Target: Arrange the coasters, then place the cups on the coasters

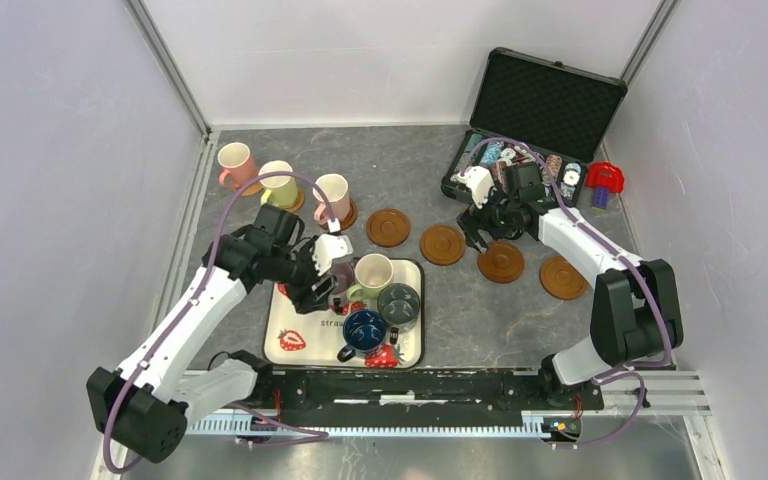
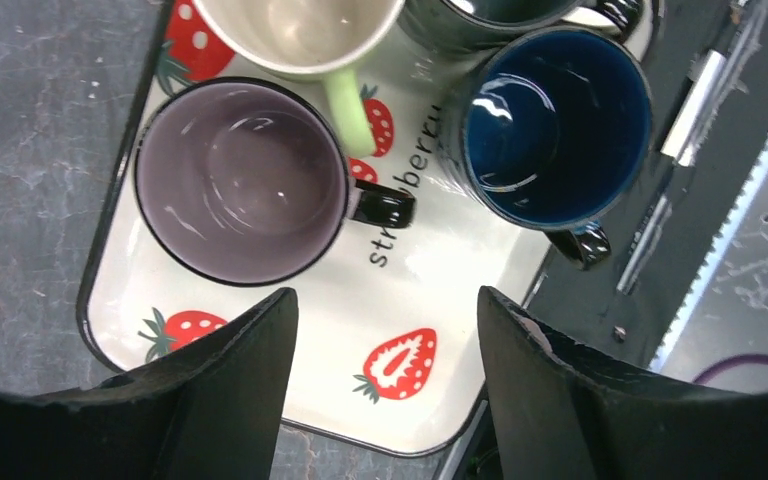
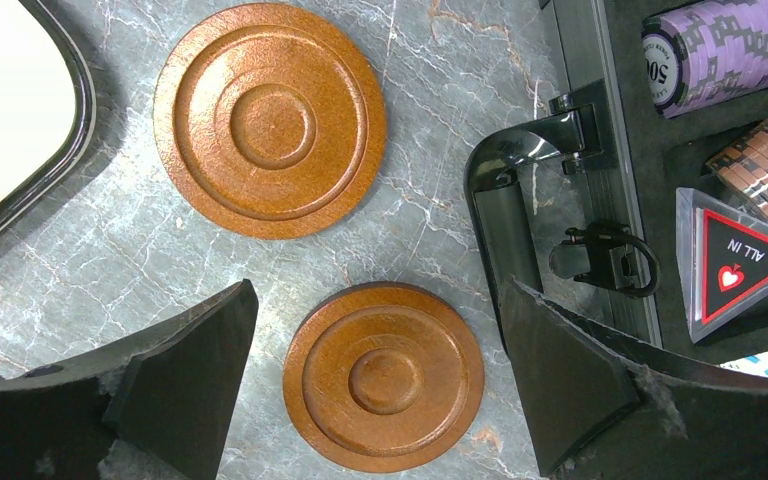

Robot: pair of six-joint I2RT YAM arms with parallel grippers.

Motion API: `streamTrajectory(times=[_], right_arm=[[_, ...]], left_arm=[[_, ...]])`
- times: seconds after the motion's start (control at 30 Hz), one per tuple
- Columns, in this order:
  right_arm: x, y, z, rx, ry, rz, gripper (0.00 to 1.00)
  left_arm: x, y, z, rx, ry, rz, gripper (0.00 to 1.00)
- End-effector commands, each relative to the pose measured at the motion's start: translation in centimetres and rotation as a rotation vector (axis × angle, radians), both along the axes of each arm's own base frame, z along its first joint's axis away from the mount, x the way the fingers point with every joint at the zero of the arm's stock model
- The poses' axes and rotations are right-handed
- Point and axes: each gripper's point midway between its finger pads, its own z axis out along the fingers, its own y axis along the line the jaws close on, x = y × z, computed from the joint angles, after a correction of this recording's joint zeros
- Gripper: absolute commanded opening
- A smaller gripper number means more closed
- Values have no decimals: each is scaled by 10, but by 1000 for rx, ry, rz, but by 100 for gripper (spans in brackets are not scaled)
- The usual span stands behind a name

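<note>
Jaws on left gripper (image 2: 385, 298) and right gripper (image 3: 378, 288) gape empty; tray (image 2: 125, 310) reads "strawberr".

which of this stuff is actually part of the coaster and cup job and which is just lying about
Part of the job:
four bare coasters
three cups already on coasters
four unplaced cups

Lying about:
strawberry tray
poker chip case
red object beside it
</note>
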Motion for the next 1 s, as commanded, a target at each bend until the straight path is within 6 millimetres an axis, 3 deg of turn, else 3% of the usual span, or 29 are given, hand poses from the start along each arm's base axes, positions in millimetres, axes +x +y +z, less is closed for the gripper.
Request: streamTrajectory(times=[0.0,0.2,0.5,0.67,0.97], right_arm=[[6,5,15,32,-45,2,98],[5,4,17,30,-50,3,98],[4,3,16,21,-52,2,98],[7,1,16,15,-57,-5,98],[8,0,16,8,-59,-10,98]], left_arm=[[42,-7,5,11,-118,59,73],[95,-28,24,-42,-101,242,64],[147,-41,10,24,-15,359,55],[152,-43,-3,81,22,334,53],[135,-45,-40,195,99,259,53]])
